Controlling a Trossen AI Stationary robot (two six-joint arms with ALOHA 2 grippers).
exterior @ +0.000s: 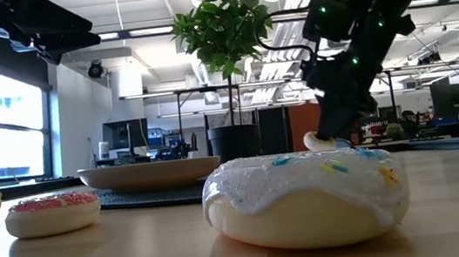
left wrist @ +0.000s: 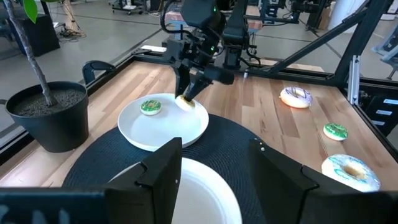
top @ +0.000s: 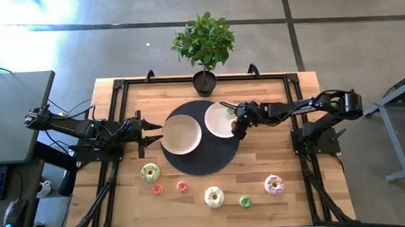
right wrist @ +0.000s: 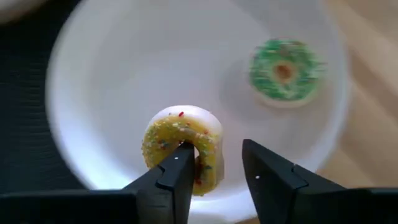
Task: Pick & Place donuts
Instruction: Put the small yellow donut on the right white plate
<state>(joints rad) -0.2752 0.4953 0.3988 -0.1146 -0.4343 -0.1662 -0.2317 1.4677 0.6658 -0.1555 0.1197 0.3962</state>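
A tiny yellow donut (right wrist: 181, 149) stands tilted on edge over the right plate (right wrist: 124, 74), with one finger (right wrist: 177, 171) of the right gripper (right wrist: 217, 171) through its hole and the other finger beside its outer rim; whether the fingers actually press on it cannot be told. The donut touches or nearly touches the plate near the rim toward the table's right side. A tiny green donut (right wrist: 284, 70) lies flat on the same plate, well apart from the yellow one. The left plate (top: 182, 133) holds nothing visible. Both plates sit on a dark round mat (top: 200, 161).

Six donuts lie loose on the table (top: 272, 151) in front of the mat: a larger green-iced one (top: 150, 172), two tiny pink ones (top: 157, 189) (top: 182, 187), a larger cream-iced one (top: 213, 196) (filling the low view's foreground), a tiny green one (top: 245, 202) and a larger pink/white one (top: 274, 185).

The right arm reaches across from the table's right side, its gripper angled steeply down over the right plate. The left gripper (top: 153, 134) is held level just beside the left plate's outer edge, its fingers partly open and holding nothing. A potted plant (top: 204, 45) stands behind the mat.
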